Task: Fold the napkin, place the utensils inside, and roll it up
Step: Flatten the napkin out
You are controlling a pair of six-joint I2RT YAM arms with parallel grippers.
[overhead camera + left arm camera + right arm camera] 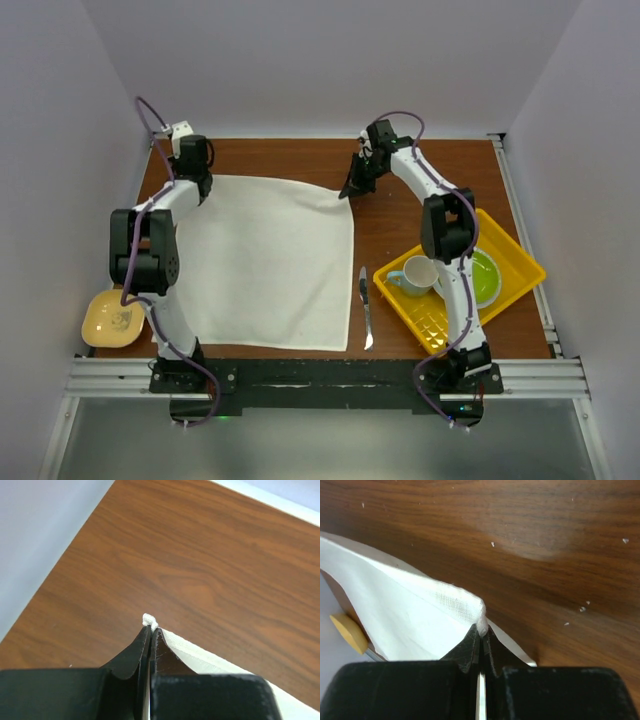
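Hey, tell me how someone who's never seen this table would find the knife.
Start at the brown wooden table, with the big white napkin spread on its left and the yellow tray on its right. In the bare strip between them, near the front edge, lies the knife. It is the only slim silver thing there, lying alone on the wood.

Napkin (270,260) spread on table (400,200), centre-left. Knife (366,305) just right of it. Tray (425,318) right of knife, cup (420,272) and plate (488,278) in it. Bowl (112,318) at napkin's near-left corner.
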